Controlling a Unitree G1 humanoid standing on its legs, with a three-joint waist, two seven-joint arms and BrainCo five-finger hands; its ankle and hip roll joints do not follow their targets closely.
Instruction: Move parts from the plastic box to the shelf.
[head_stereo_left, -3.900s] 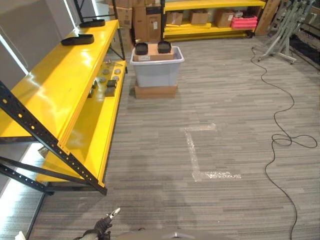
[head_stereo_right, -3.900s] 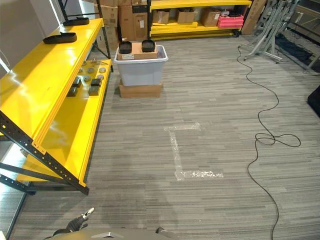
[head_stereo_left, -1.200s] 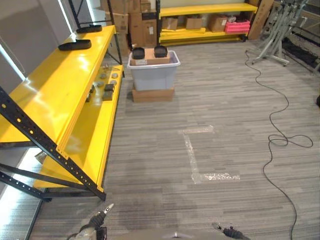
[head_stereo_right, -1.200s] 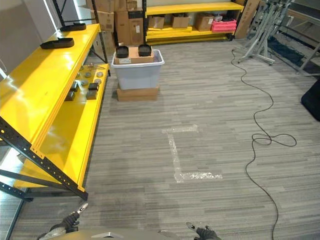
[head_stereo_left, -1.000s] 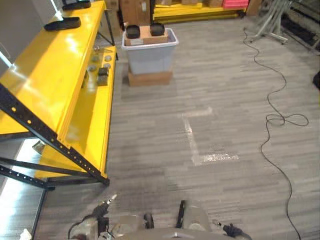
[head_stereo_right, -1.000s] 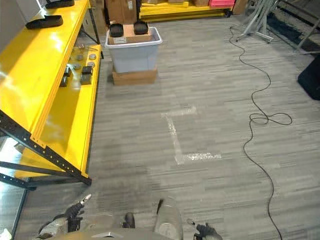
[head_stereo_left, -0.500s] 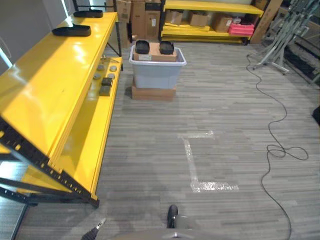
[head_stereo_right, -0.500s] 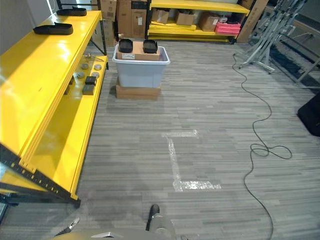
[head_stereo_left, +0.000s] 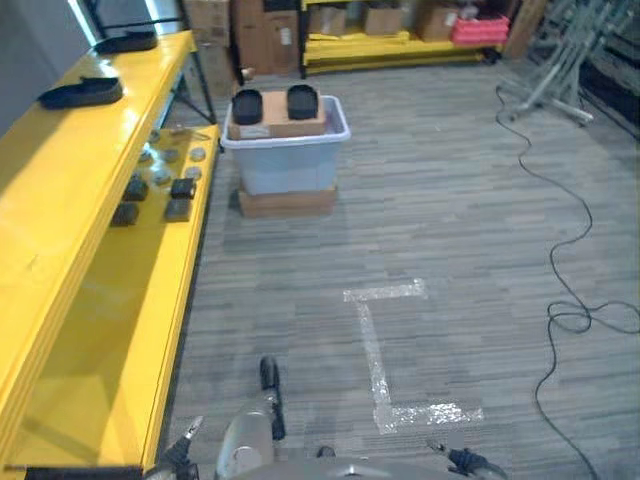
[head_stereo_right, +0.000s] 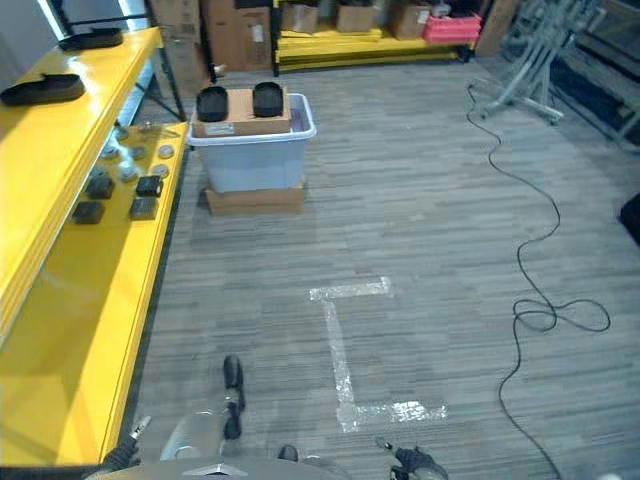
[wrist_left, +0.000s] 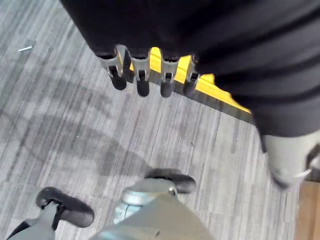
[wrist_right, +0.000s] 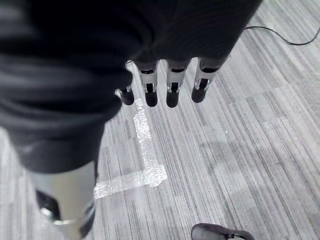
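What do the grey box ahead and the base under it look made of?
The plastic box looks like translucent pale grey plastic, smooth with a rolled rim. The base under it looks like brown cardboard, matte and flat-sided. The shelf beside them seems to be glossy yellow-painted metal.

Bright, even indoor light; glare on the yellow shelf (head_stereo_left: 70, 200), far background perhaps slightly soft.

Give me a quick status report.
Left robot hand and right robot hand open, empty. Box ahead beside shelf, two dark parts on top. Tape on floor between.
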